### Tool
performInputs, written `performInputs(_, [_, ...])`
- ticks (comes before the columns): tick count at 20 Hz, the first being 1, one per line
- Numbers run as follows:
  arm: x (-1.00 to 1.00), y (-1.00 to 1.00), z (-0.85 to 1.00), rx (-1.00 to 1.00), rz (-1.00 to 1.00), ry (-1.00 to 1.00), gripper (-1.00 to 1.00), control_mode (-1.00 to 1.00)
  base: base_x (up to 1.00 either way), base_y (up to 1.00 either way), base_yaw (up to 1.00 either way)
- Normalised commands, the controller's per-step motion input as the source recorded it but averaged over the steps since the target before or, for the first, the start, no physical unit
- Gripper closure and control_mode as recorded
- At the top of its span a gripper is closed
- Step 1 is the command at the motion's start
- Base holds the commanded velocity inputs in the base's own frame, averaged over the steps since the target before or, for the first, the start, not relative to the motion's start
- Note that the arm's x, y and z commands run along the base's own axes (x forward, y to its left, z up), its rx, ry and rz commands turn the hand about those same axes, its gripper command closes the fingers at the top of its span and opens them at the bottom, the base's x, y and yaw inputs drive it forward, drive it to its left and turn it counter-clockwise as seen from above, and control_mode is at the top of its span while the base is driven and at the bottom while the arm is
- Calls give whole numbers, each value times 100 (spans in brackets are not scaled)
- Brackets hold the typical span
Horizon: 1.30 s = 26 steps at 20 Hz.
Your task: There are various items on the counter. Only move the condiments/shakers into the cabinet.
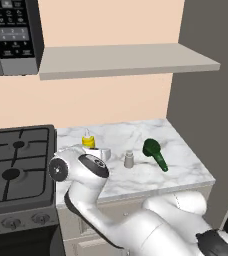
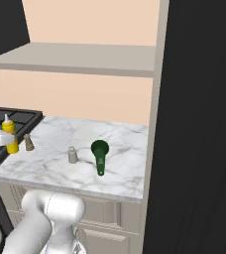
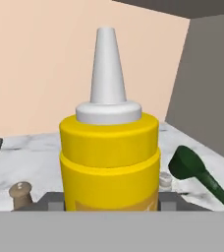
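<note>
Mustard-yellow squeeze bottle (image 3: 109, 162) is held upright in the air above the surface (image 2: 125, 173), and the pincer (image 3: 109, 204) is around its lower body. In the hand view the two finger tips (image 3: 50, 202) sit at each side of the bottle, pressing it. I judge the hand is placed low on the body so that the grip is firm and the bottle stays vertical for a lift toward the cabinet (image 1: 126, 60), the long shelf board above, where nothing is put yet.

Counting the things: one yellow bottle in the pincer, and on the marble one brown shaker (image 2: 29, 143), one grey shaker (image 2: 72, 155) more to the middle, and one dark green long-handled thing (image 2: 100, 156) lying flat near the grey one. So three condiments must go up and one thing must stay — the two shakers are still down, the bottle is lifted. The microwave (image 1: 11, 35) hangs at the left of the shelf.
</note>
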Motion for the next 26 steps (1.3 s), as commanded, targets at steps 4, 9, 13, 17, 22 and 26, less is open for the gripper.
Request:
performInputs(4, [0,-79,100,0,24,8,100,-100,0,0,0])
performInputs(9, [0,-81,100,0,14,5,100,-100,0,0,0])
performInputs(13, [0,-42,100,-3,1,-3,100,-100,0,0,0])
performInputs(17, [13,-46,100,-7,-3,-5,100,-100,0,0,0])
performInputs(22, [20,-61,95,-7,-14,1,100,-100,0,0,0])
performInputs(26, [22,-60,78,-6,-13,7,100,-100,0,0,0])
